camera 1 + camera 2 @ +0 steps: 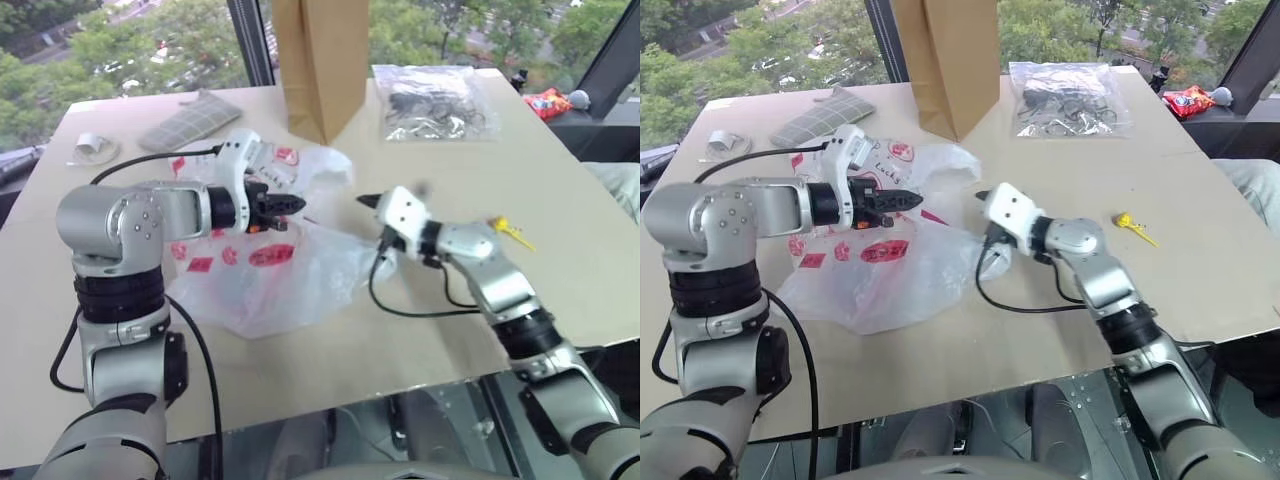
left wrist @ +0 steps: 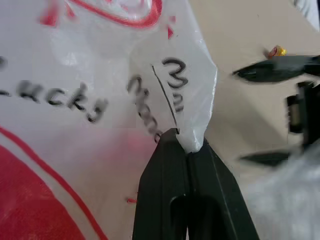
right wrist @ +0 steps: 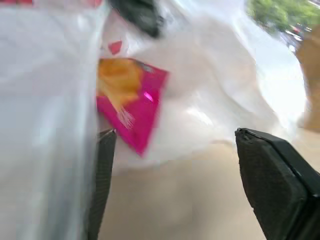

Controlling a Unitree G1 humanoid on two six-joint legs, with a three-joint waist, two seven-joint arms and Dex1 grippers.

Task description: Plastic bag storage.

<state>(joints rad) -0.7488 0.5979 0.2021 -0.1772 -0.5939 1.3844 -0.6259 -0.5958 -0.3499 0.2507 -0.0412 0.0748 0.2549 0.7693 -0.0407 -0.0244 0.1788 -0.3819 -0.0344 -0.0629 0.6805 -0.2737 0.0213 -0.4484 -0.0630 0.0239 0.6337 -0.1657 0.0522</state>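
While the plastic bag (image 1: 265, 270) lies loose and unfolded on the table (image 1: 420, 350), storage is already under way: a pink snack packet is in the bag. The left hand (image 1: 296, 206) is clamped on a pinch of the bag's film, held above the heap beneath it and pointing across toward the right hand (image 1: 983, 197). That one hangs just off the bag's edge, fingers apart and empty.

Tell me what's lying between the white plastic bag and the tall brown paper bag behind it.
Nothing: in the left eye view the stretch between the plastic bag and the brown paper bag is bare tabletop.
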